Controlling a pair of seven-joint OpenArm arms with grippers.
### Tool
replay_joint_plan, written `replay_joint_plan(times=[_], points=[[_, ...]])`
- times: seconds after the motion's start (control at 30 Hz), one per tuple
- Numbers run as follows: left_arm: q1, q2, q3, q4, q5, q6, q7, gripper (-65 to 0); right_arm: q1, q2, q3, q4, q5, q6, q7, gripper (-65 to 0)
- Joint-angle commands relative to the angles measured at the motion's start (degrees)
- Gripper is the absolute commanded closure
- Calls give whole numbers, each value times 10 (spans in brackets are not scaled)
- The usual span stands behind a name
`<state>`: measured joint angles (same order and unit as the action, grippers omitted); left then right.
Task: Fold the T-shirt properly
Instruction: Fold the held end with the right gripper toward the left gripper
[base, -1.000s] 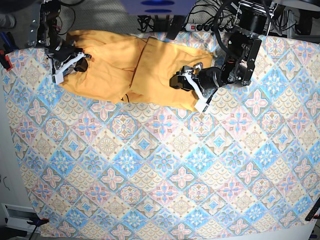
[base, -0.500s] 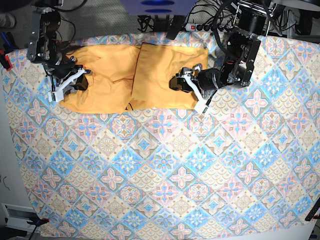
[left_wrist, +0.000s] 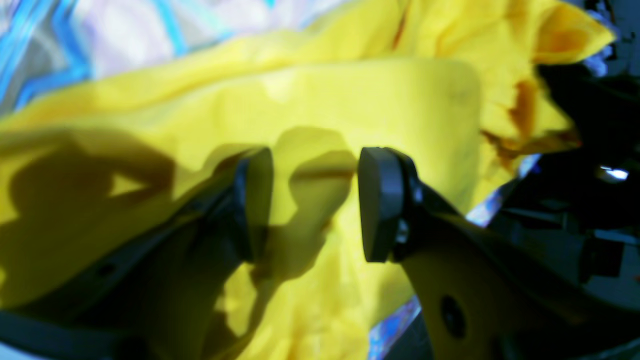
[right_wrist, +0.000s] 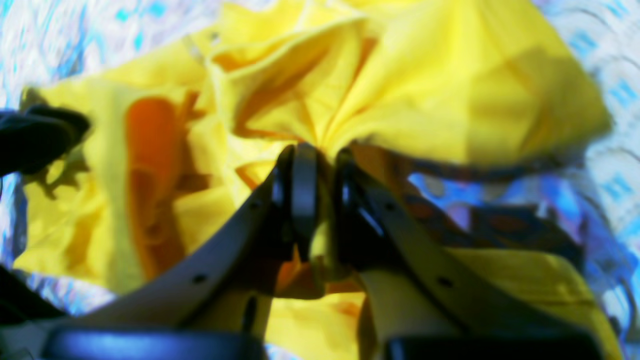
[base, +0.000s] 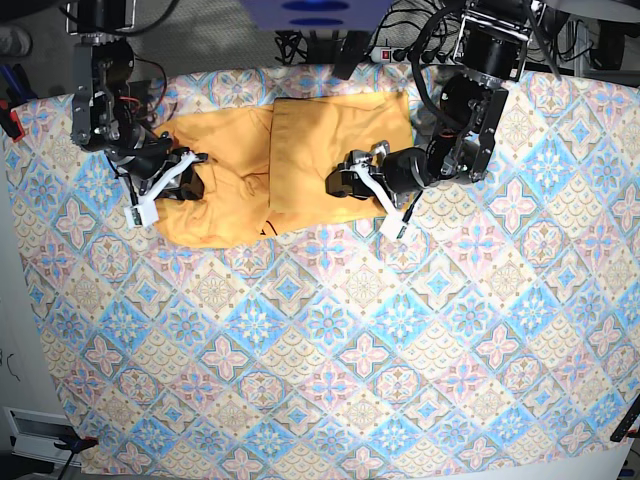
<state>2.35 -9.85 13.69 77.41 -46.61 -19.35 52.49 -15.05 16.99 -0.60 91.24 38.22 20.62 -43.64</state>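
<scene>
Softly rumpled yellow cotton T-shirt (base: 300, 150)

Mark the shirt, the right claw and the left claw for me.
Shirt (base: 330, 140), base view, flat folded panel.
Right claw (right_wrist: 322, 170), right wrist view, tips pinching bunched fabric.
Left claw (left_wrist: 315, 200), left wrist view, gap between its open tips, over the shirt.

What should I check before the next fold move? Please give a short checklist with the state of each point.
1. Right gripper shut on the shirt: ok, fabric is bunched between its pads.
2. Left gripper holds fabric: not ok, jaws stand apart over the shirt.
3. Shirt lies fully on the cloth: ok.
4. Shirt flat: not ok, its right-arm side is rumpled.
5. Layers in the right grip: cannot tell.
</scene>
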Motion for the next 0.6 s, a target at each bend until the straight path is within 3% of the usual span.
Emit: replay_joint_plan(times=[0.0,0.57], points=[[-8,-2,-2,8,-9,-5,-8,-281,9,4,-7,19,12,8,12,0],[-5,-15,-2,9,-10,-5,-8,-280,-7,-1,-52,117,12,9,12,0]])
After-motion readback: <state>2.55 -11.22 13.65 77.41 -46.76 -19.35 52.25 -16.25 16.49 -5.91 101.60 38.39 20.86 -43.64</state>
